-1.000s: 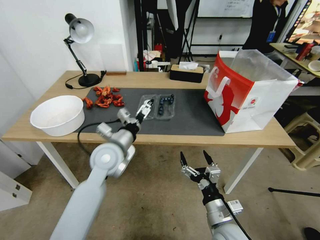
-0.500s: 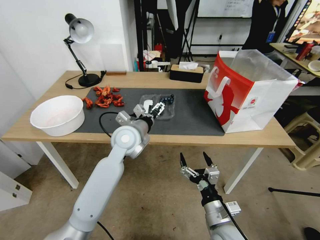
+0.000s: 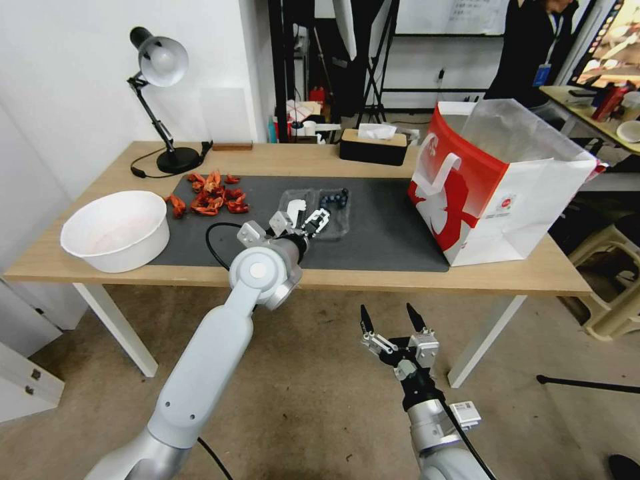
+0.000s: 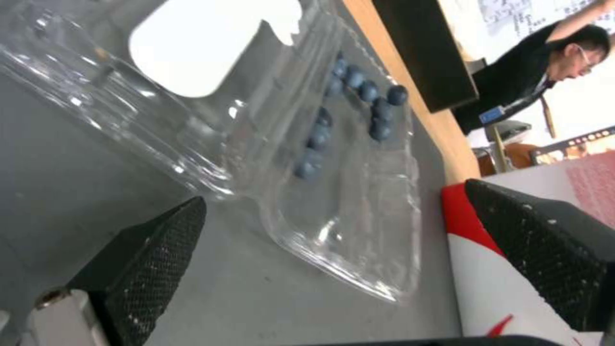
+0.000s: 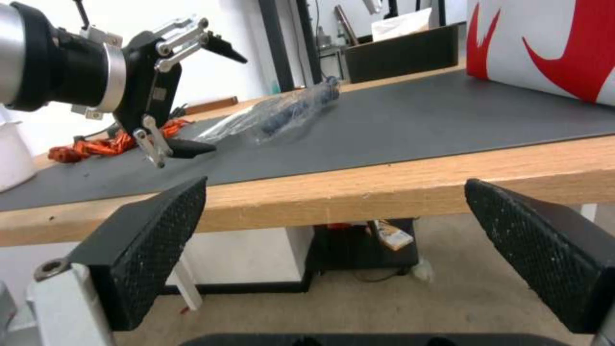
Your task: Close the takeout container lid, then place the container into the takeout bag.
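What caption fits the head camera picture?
Open left gripper reaches the takeout container; lid not shut.

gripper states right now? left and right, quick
Left gripper: open, empty, at the near edge of the takeout container on the mat.
Right gripper: open, empty, parked below the table edge.

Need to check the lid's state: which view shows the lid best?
Left wrist view: the lid with its white label is raised, not closed. Head view shows it small beside the left tool; right wrist view, edge-on.
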### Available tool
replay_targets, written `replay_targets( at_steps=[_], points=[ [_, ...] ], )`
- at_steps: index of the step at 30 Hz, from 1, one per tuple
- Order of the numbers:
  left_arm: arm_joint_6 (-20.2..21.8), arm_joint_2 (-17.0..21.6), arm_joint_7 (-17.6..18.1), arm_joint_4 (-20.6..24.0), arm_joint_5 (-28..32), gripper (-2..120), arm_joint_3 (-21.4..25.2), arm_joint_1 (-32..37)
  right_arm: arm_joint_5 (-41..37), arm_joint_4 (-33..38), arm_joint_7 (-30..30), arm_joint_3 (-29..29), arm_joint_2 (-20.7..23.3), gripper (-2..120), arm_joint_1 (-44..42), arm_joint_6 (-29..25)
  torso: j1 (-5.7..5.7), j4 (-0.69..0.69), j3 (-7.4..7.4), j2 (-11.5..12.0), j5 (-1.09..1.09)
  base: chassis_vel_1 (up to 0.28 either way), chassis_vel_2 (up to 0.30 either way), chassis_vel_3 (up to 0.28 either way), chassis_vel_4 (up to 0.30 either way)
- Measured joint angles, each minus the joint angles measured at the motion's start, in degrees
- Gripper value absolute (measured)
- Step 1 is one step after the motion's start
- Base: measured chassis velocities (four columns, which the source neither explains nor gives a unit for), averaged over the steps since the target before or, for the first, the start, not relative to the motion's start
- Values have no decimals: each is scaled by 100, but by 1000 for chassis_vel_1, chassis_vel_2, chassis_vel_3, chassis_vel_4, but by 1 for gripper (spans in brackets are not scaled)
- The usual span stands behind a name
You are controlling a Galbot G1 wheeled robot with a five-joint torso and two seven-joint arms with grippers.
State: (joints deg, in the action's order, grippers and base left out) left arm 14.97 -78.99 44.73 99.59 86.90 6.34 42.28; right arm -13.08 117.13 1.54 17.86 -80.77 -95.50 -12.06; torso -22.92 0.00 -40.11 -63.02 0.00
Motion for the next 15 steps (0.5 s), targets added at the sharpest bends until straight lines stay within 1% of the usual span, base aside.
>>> replay_targets(
  at_steps=[15],
  points=[
    [-14,3,47,-174,-1,100,121,-28,1,-6,8,-9,-4,100,-37,-9,2,-1,2,-2,0,0,0,0,0]
  ],
)
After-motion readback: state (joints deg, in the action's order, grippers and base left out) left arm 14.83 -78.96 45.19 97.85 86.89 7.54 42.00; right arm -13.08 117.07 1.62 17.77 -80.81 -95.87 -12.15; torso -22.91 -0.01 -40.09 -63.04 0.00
